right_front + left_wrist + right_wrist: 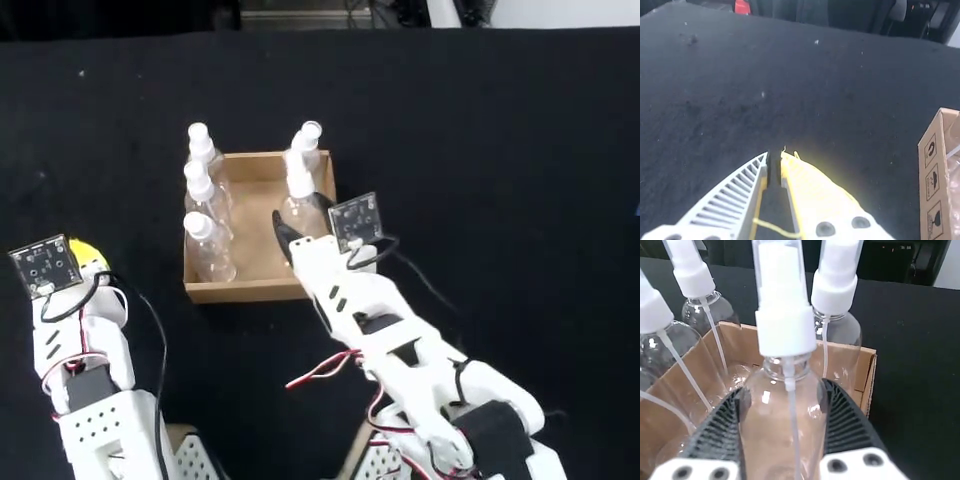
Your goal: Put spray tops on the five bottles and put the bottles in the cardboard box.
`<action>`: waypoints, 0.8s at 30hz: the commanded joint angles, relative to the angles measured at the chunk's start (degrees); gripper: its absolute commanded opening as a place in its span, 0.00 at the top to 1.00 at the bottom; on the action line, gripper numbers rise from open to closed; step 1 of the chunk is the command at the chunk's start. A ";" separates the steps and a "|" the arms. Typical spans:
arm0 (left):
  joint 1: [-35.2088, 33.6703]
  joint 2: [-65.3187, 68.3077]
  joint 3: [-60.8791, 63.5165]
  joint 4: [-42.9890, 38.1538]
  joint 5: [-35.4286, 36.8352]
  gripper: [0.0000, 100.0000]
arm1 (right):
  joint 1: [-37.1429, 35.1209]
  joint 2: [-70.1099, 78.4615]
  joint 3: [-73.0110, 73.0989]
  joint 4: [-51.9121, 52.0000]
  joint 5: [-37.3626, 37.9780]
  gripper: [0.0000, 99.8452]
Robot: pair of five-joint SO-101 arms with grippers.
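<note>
A black bench (500, 150) carries everything. If they open too little or pull away at a slant, the right arm's ribbed black fingers (840, 425) could drag over the clear plastic bottle with a white spray top (785, 335) and topple its neighbours. Those fingers are clamped on its body, holding it upright inside the brown cardboard box (255, 290), beside four other capped clear bottles (210, 255). The left arm's fingers (735, 195) are pressed together, empty, over bare bench beside the box.

Three bottles (207, 200) line the cardboard box's (240, 291) left wall. A corner bottle (305, 142) and the right gripper (299, 218) with its held bottle (299, 188) crowd the right. A bare lane runs between them, and open table (500, 150) surrounds the box.
</note>
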 commanded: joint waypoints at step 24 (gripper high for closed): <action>0.75 -0.09 1.27 0.35 0.44 0.97 | -0.18 -0.31 0.84 -1.85 8.88 0.98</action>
